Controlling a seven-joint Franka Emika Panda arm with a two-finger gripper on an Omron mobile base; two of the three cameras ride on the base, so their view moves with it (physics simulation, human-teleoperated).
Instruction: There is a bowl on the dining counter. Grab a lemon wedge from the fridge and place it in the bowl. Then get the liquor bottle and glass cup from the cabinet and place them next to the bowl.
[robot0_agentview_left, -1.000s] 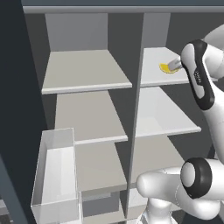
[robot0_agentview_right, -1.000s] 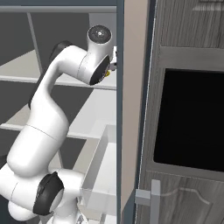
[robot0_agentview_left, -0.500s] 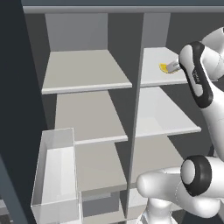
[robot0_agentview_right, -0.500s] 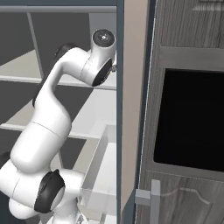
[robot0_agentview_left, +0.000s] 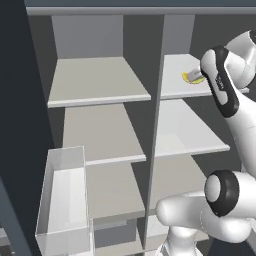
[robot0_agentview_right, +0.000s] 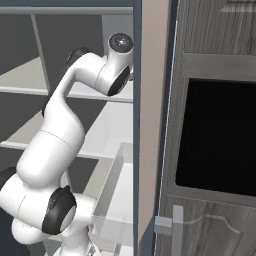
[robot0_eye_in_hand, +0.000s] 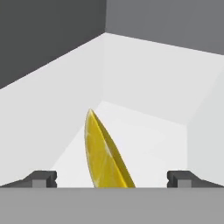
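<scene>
One yellow lemon wedge on the fridge's top right shelf, between the gripper's spread fingers.
Seen from the hand, the wedge stands on edge on the pale grey shelf, midway between the two dark fingertips; the two-finger gripper is wide open and holds nothing. From the left base view the lemon wedge lies just ahead of the white arm, and a clear plastic door bin hangs at the lower left.
</scene>
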